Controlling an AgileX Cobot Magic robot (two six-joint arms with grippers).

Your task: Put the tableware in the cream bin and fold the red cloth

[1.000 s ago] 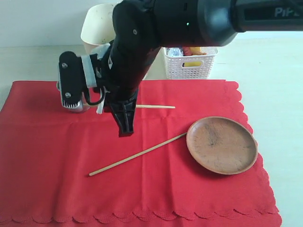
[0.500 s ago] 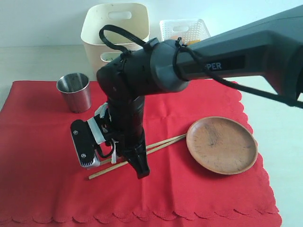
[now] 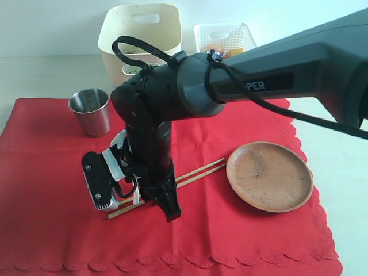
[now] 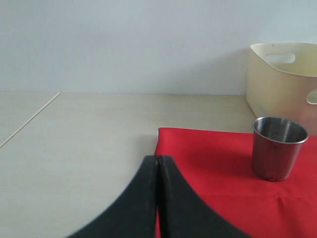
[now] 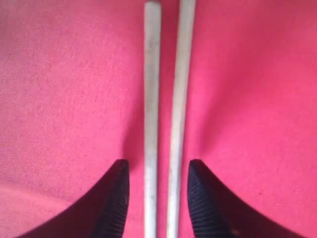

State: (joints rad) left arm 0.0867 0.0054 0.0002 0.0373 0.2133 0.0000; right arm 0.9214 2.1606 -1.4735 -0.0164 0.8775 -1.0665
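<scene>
Lying on the red cloth (image 5: 59,74), both chopsticks (image 5: 152,99) sit inside the right gripper (image 5: 158,168), jaws apart — left gripper (image 4: 157,159) squeezed closed.

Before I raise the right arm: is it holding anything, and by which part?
Nothing is held: the right gripper has its fingers apart around the chopsticks, with red cloth showing beside each stick.

On my scalloped red cloth (image 3: 57,230) I see the steel cup (image 3: 91,112) back left, the round brown wooden plate (image 3: 269,176) right, and the pair of wooden chopsticks (image 5: 152,99) side by side between them. Behind the cloth stand the tall cream plastic bin (image 3: 141,34) and, to its right, the white lattice basket (image 3: 224,35).
</scene>
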